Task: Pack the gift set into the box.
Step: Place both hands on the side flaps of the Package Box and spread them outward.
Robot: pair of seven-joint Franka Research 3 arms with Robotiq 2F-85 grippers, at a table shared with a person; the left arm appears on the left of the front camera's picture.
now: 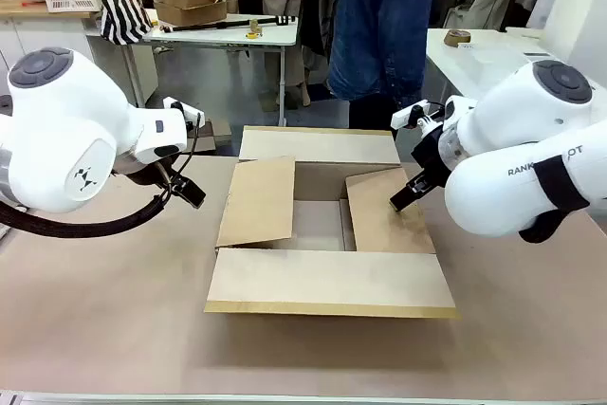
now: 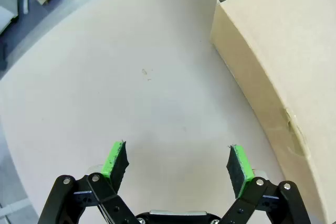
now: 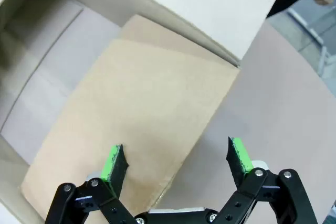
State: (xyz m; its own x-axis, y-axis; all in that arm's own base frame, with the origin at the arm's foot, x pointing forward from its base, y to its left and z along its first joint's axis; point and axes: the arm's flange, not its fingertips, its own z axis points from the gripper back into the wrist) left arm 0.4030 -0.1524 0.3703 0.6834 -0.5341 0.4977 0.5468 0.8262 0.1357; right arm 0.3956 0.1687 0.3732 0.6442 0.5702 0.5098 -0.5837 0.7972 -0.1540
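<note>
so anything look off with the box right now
Yes. The box has its left flap and right flap tilted inward over the opening, which narrows it, while the near and far flaps are folded outward. The right pincer hovers open above the right flap. No damage or spill is visible.

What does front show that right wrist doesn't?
Front adds: the whole box with all four flaps open, the left gripper to its left, and a person standing at the far side. Right wrist adds: the right gripper seen open, green pads apart, above the outer edge of the right flap. Both: that flap, the visible box floor bare, and the table.
</note>
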